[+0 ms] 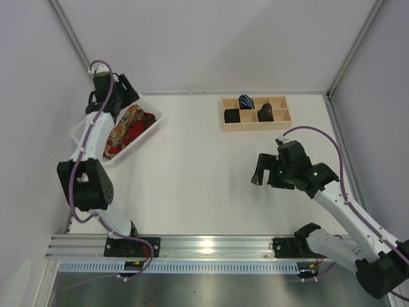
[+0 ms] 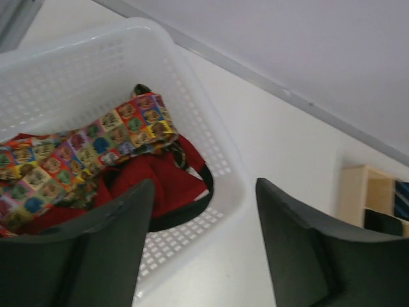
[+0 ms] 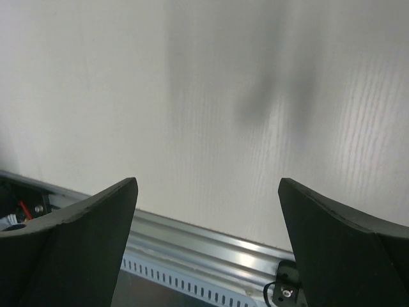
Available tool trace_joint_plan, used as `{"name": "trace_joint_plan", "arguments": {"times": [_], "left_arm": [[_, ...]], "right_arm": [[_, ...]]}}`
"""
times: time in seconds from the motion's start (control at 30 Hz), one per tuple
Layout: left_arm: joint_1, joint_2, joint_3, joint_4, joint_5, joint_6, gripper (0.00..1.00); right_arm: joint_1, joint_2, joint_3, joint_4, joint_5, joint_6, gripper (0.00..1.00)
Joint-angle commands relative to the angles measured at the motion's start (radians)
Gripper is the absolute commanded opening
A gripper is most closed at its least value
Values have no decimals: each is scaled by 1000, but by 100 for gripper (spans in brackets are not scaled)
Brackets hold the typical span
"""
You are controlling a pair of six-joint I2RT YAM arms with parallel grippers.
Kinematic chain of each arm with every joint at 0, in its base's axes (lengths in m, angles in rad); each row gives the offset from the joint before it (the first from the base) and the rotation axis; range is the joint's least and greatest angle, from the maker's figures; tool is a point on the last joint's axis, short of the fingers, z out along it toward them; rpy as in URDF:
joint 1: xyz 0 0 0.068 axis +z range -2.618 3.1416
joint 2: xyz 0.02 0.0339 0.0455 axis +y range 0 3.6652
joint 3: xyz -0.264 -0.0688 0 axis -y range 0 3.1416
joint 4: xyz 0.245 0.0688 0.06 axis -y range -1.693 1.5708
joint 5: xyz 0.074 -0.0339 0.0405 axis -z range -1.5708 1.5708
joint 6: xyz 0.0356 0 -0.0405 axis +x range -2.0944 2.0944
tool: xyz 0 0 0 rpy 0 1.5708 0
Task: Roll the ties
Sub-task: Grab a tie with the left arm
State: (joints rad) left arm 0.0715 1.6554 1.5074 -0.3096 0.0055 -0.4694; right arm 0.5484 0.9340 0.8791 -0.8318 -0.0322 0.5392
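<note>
Multicoloured patterned fabric tie (image 2: 96, 137) lies heaped over a red fabric tie (image 2: 160, 182) in the white perforated plastic basket (image 2: 64, 83), far left. Left gripper (image 2: 204, 192) hangs above, jaws spread, empty; right gripper (image 3: 208, 185) likewise spread, near right. Step judged: picking. Next: descend, pinch one tie alone.

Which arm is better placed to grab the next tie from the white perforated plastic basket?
Left. The left gripper, open, hangs at the white perforated plastic basket, the multicoloured patterned fabric tie and red fabric tie just beyond it. The right gripper, also open, is over white tabletop, well away from the basket.
</note>
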Motion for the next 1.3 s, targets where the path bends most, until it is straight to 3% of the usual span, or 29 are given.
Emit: {"name": "trace_joint_plan", "arguments": {"times": [0.0, 0.07, 0.17, 0.27, 0.37, 0.7, 1.27], "left_arm": [[-4, 127, 115, -117, -113, 207, 67], [-15, 171, 160, -97, -140, 300, 63], [-35, 248, 207, -94, -156, 395, 67], [-62, 311, 234, -74, -212, 526, 72], [-101, 380, 270, -77, -283, 618, 70], [-116, 426, 247, -40, -478, 657, 59], [-105, 523, 303, -28, -478, 689, 50]], "right_arm": [[-116, 54, 24, 51, -127, -88, 100], [-186, 80, 23, 74, -179, -111, 99], [-241, 126, 35, 94, -238, -131, 99], [-257, 167, 50, 103, -270, -136, 99], [-265, 193, 58, 109, -282, -142, 99], [-286, 229, 66, 112, -308, -137, 99], [-298, 250, 61, 132, -330, -124, 99]]}}
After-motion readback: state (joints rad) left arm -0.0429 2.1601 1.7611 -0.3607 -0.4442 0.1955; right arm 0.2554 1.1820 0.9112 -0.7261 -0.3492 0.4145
